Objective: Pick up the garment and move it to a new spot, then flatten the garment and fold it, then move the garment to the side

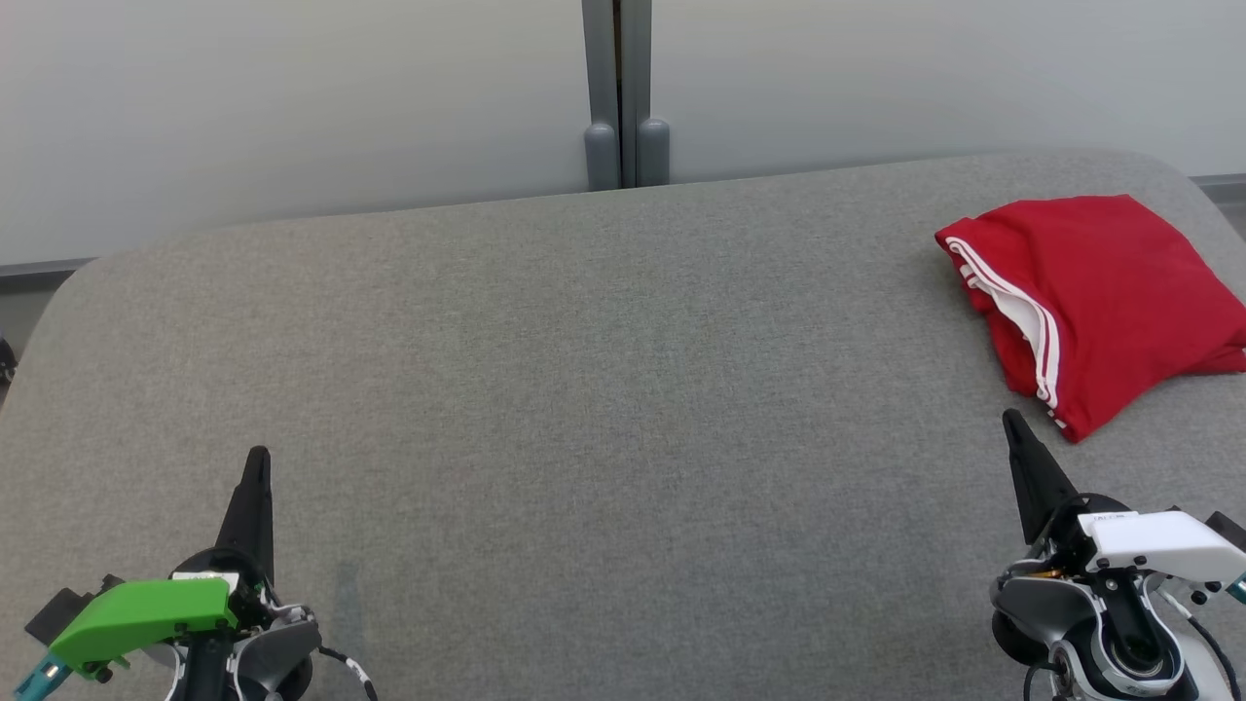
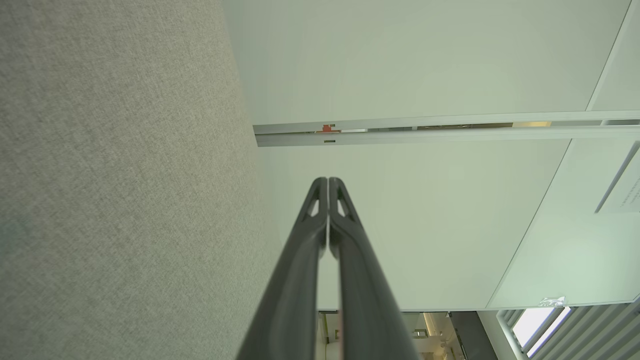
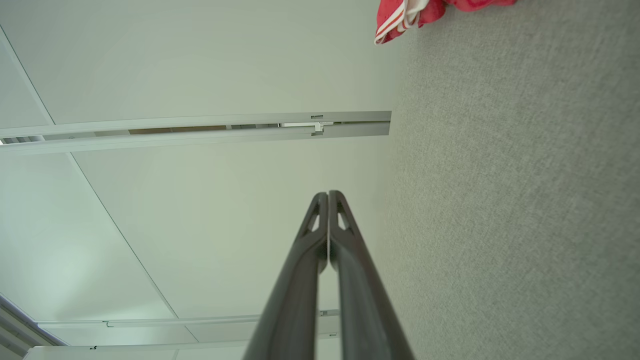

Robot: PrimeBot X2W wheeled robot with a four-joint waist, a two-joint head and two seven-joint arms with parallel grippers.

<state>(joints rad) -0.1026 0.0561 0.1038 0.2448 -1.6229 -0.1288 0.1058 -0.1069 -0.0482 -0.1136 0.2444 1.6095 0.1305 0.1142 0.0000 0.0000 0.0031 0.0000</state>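
The garment (image 1: 1100,302) — red, with white stripes along one hem — lies as a compact folded bundle at the far right of the grey cloth-covered bench (image 1: 584,389), close to its rounded right corner, its layers stacked and a striped edge turned toward the middle. The right pincer (image 1: 1014,424) points up just short of the bundle's near corner, apart from it, its two dark fingers pressed together on nothing. The left pincer (image 1: 258,458) stands well apart at the opposite lower side, likewise pressed together and empty, and both wrist views show the tips meeting. Judged from this, the bundle sits folded at the side, so the last step looks done or nearly so, with both arms parked. Should it need a further nudge, the right arm is the natural one: spread the fingers first, come in low under the near striped edge, pinch all layers at once, and slide rather than lift — a grip on the top layer alone would likely peel the fold open. The bench's edge is near, so push no further right. No container is involved; the garment rests straight on the bench, with a pale partition (image 1: 292,97) and its grey post (image 1: 623,97) behind.
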